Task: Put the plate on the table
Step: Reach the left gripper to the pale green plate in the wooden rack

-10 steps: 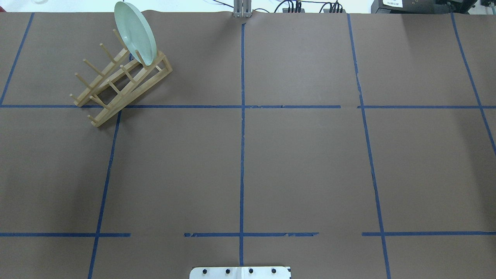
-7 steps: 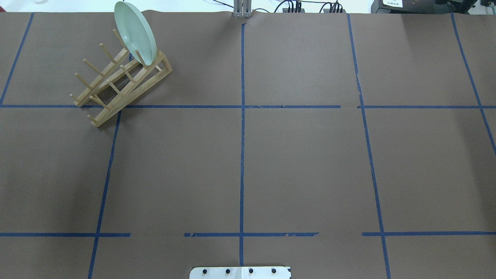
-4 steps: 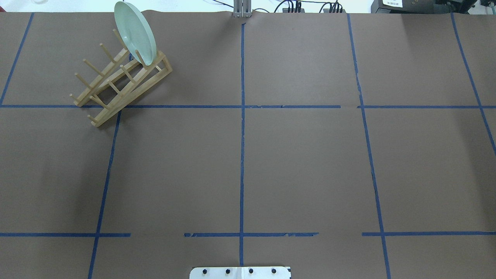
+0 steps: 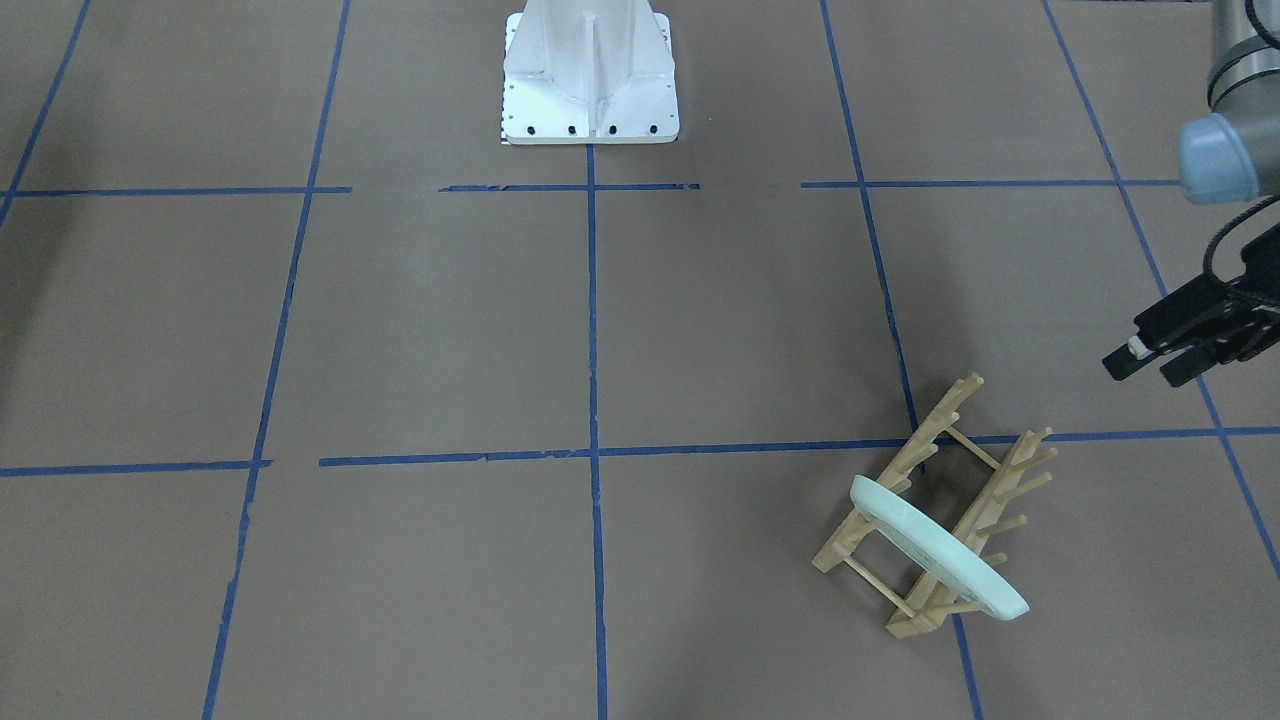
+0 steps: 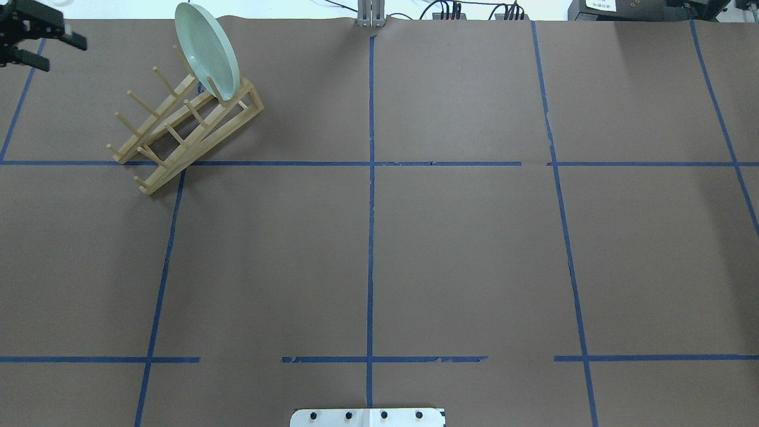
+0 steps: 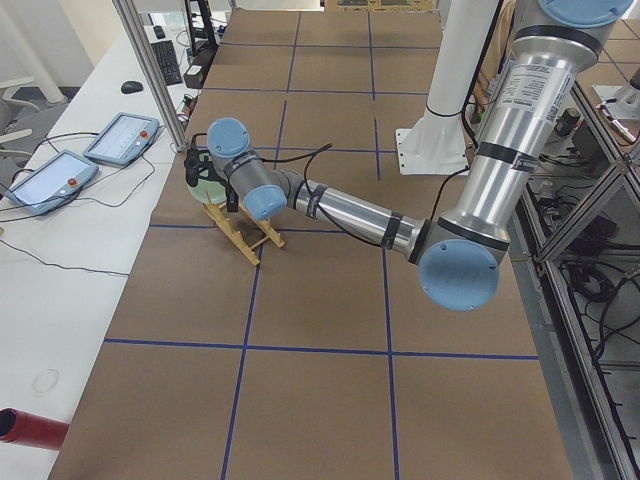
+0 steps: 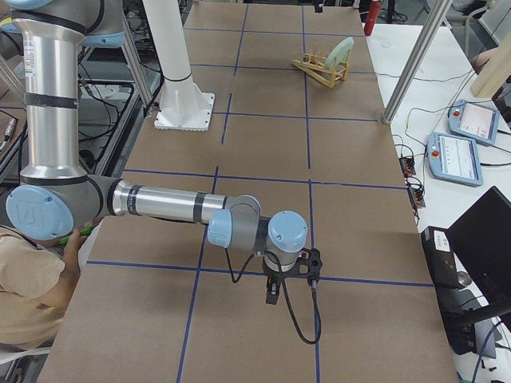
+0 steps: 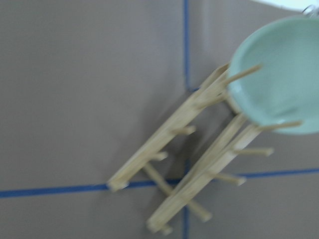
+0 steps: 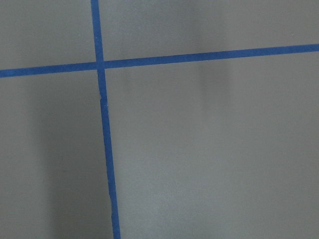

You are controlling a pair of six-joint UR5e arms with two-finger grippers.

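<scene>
Since the earlier overhead frames, the black two-finger left gripper (image 5: 62, 54) has been brought into view at the table's far left corner, where nothing was seen before. Its fingers are held apart, with nothing between them. The round, pale mint-green glossy plate (image 5: 207, 50) has not been shifted. It is stood on edge, tilted, between the pegs at the far end of the light wooden peg rack (image 5: 184, 130), and is not yet laid on the table. It is kept well apart from the gripper.

To the right, the large flat brown matte table (image 5: 462, 249) is divided into big rectangles by blue tape lines. A white robot pedestal (image 4: 590, 70) is bolted at the middle of the robot's edge. A white bench (image 6: 60, 250) with a grey tablet-like pendant (image 6: 122, 137) is seen past the far edge.

In the exterior left view the plate is mostly hidden behind the left wrist. In the left wrist view it is blurred and cut off at the right edge. The black right gripper (image 7: 271, 294) is shown only small, in the exterior right view, pointed down at the table. Whether its fingers are apart or together cannot be told.
</scene>
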